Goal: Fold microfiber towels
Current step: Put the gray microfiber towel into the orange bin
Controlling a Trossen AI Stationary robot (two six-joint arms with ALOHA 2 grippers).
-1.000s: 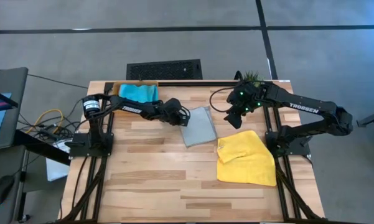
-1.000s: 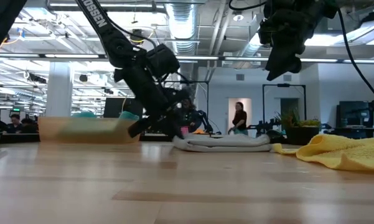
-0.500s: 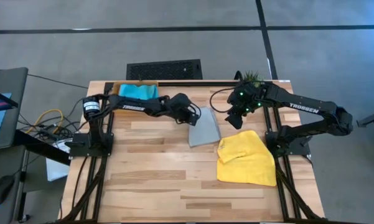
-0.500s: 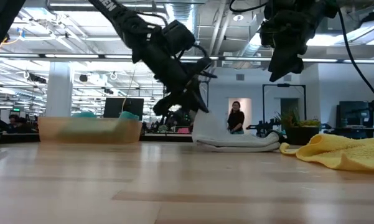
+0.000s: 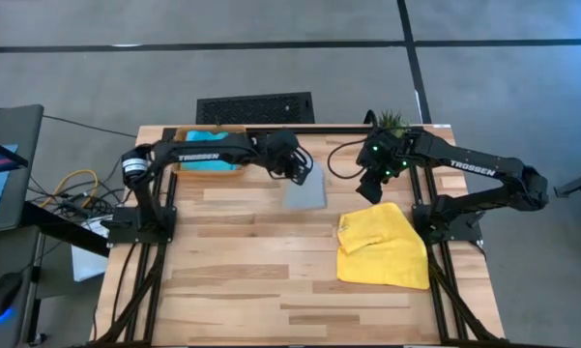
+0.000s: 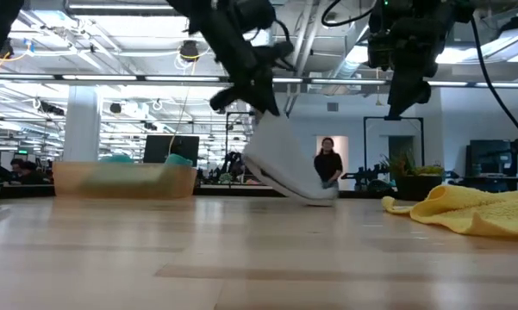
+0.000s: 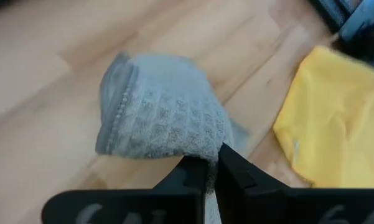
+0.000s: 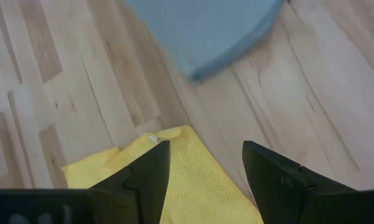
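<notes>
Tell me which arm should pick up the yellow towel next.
Right, most likely. The right gripper hangs open just above the yellow towel, while the left gripper is shut on the grey towel, lifted off the table.

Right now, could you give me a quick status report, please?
Left claw shut on grey towel, lifting it. Right claw open above yellow towel. Nothing in the way.
</notes>
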